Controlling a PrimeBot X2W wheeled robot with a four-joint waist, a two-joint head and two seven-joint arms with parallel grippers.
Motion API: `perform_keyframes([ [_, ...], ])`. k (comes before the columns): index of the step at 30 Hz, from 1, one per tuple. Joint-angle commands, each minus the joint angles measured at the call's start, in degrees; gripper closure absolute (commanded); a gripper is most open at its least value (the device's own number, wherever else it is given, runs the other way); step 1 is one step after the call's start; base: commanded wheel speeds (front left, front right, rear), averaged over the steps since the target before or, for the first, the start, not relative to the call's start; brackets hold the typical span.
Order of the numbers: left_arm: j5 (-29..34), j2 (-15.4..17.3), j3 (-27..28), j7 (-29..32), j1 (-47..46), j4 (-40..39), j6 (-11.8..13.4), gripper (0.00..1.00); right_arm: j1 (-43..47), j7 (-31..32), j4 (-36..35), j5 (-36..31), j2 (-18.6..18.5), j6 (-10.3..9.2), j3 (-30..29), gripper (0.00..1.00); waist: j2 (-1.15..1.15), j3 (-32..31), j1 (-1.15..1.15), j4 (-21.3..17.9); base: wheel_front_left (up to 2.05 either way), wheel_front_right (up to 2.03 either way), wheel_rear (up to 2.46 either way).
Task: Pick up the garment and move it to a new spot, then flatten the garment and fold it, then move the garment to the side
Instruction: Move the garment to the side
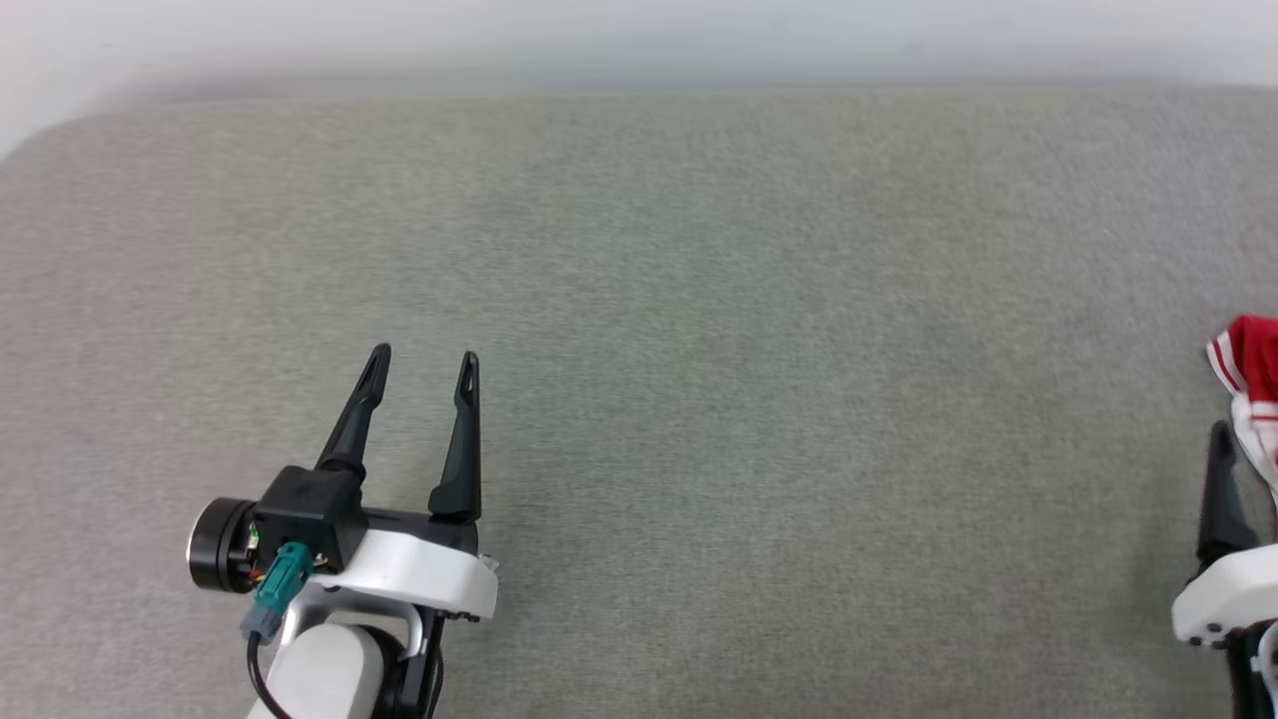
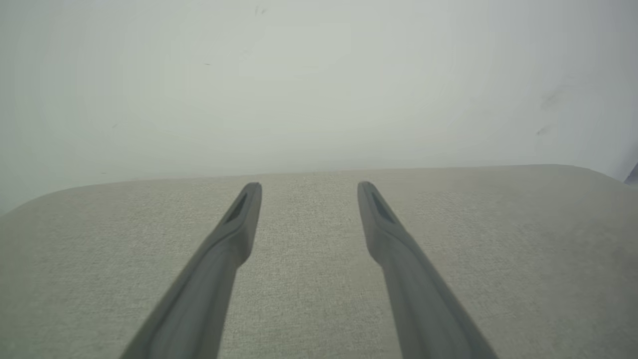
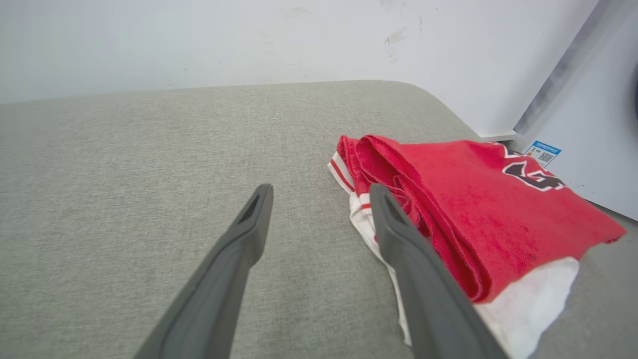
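L pincer: fingers spread, gripping nothing, over grey fabric bench, near left. R pincer: fingers spread, gripping nothing, near right; its right finger overlaps garment edge in wrist view, contact unclear. Garment: folded red bundle w/ white striped trim, on bench at right, near white wall.
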Motion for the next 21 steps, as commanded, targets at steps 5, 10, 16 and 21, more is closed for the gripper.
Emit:
perform_keyframes([
  [5, -1.02, -0.02, 1.26, -0.36, 2.42, 1.08, 0.46, 0.00, 5.84, 0.24, -8.31, 4.08, 1.46, -0.09, 5.61, 0.00, 0.00, -4.02, 0.02, 4.29, 0.00, 0.00, 0.00],
  [10, -1.05, 0.46, 1.77, -0.46, 4.16, 1.89, 0.40, 0.00, 9.20, 0.40, -13.62, 6.15, 1.75, -0.08, 9.54, 0.00, 0.00, -6.44, 0.02, 5.28, 0.00, 0.00, 0.00],
  [16, -0.94, 1.48, 2.04, -0.53, 6.72, 2.33, 0.14, 0.00, 13.48, 1.20, -18.65, 7.68, 1.74, -0.08, 11.50, 0.00, 0.00, -9.24, 0.02, 4.79, 0.00, 0.00, 0.00],
  [21, -0.85, 2.14, 1.69, 0.02, 8.84, 1.79, 0.60, 0.00, 17.01, 2.16, -21.07, 8.52, 1.74, -0.07, 12.11, 0.00, 0.00, -11.22, 0.02, 4.07, 0.00, 0.00, 0.00],
])
